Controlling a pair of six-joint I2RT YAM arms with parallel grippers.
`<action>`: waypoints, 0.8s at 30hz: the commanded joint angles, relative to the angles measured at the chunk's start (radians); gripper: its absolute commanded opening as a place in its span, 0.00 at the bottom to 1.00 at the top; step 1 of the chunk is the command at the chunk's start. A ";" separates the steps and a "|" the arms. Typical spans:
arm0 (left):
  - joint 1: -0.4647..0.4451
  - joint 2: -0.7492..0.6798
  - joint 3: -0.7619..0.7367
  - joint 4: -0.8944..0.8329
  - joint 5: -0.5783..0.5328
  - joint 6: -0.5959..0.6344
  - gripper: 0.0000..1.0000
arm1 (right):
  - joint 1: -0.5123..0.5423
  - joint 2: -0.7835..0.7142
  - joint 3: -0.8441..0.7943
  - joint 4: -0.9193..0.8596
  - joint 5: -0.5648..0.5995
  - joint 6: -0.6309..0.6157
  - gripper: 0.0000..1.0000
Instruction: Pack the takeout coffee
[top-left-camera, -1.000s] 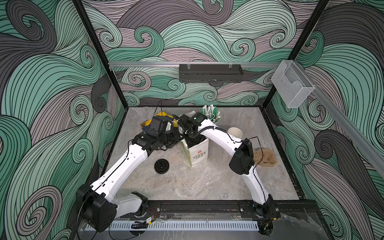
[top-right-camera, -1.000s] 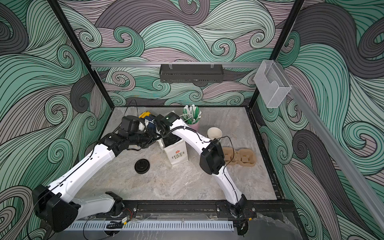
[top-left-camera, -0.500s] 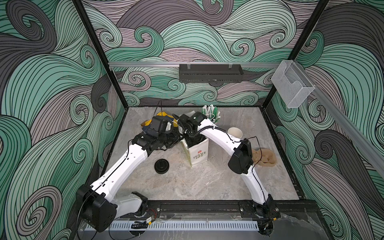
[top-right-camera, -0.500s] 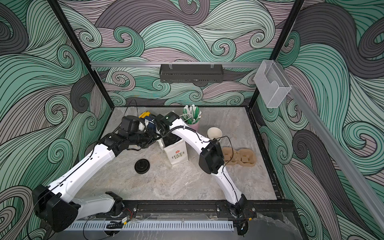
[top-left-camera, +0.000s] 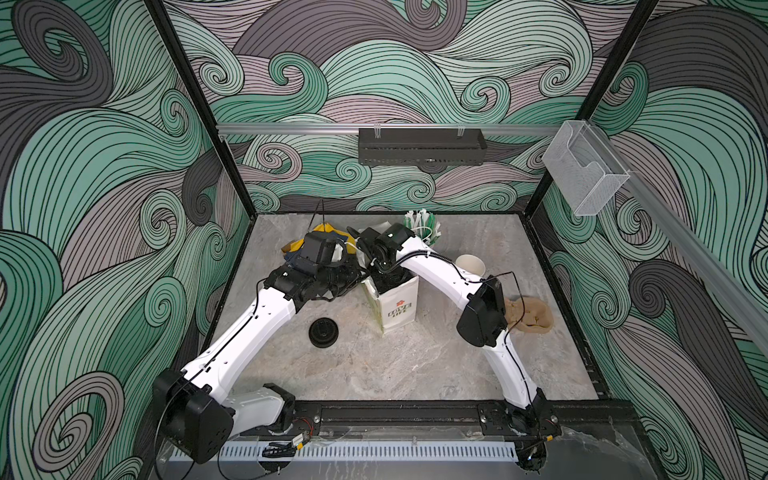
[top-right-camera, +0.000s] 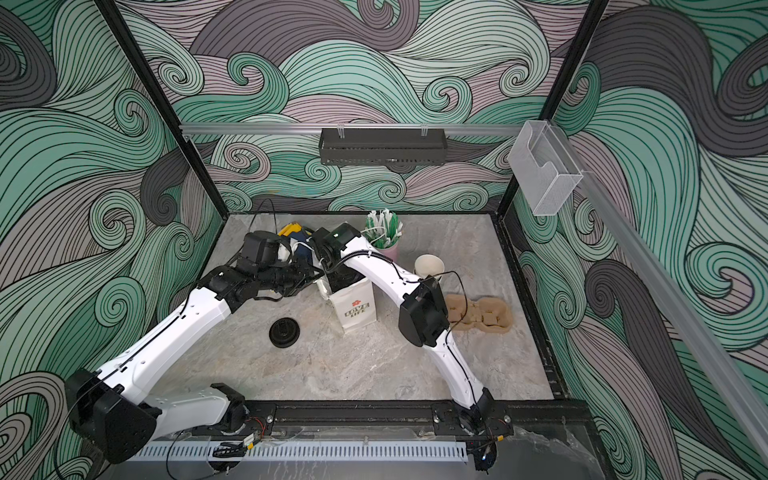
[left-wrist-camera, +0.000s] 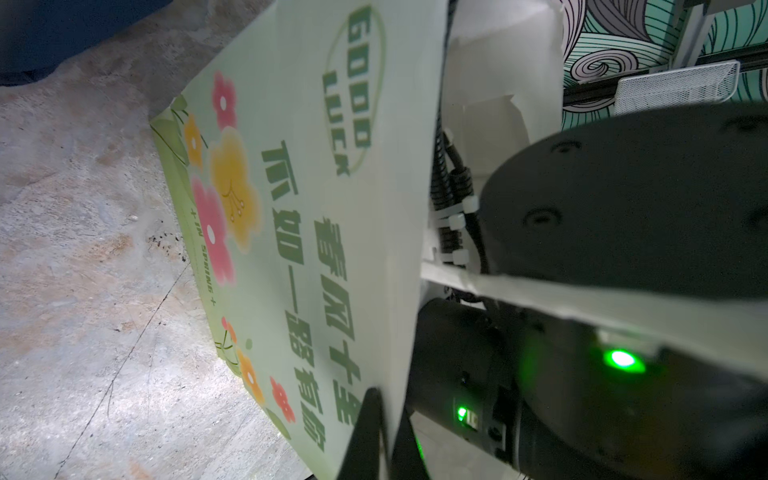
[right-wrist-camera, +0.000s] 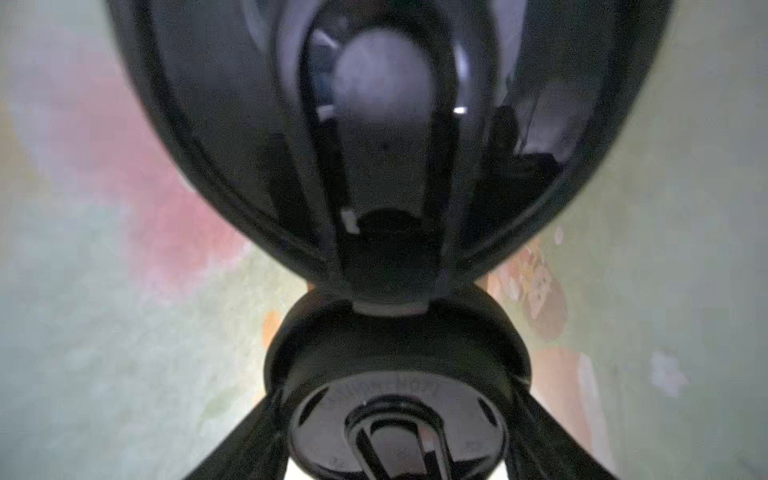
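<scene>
- Right wrist view: two black-lidded takeout cups (right-wrist-camera: 386, 145) are seen inside the white paper bag (right-wrist-camera: 104, 353), one straddled by the right gripper (right-wrist-camera: 401, 399); grip undeterminable.
- Bag rim is pinched by the closed left gripper (left-wrist-camera: 384, 440), presumably holding it open.

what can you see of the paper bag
The paper bag is pale paper, standing upright on the table with its mouth open. One face reads LOVE LIFE under a red flower. Another, in the left wrist view, shows GOOD LUCK, green characters and pink and yellow flowers. The left gripper is shut on its top edge, and the right gripper is down inside it.
</scene>
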 joint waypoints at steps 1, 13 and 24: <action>-0.013 0.003 0.035 -0.003 0.038 0.001 0.06 | -0.007 -0.013 -0.031 0.080 0.016 0.002 0.82; -0.012 0.005 0.049 -0.026 0.033 0.008 0.06 | 0.013 -0.108 -0.002 0.022 0.024 0.016 0.94; -0.012 0.000 0.057 -0.069 0.011 0.018 0.04 | 0.031 -0.182 -0.013 0.009 0.071 0.064 0.86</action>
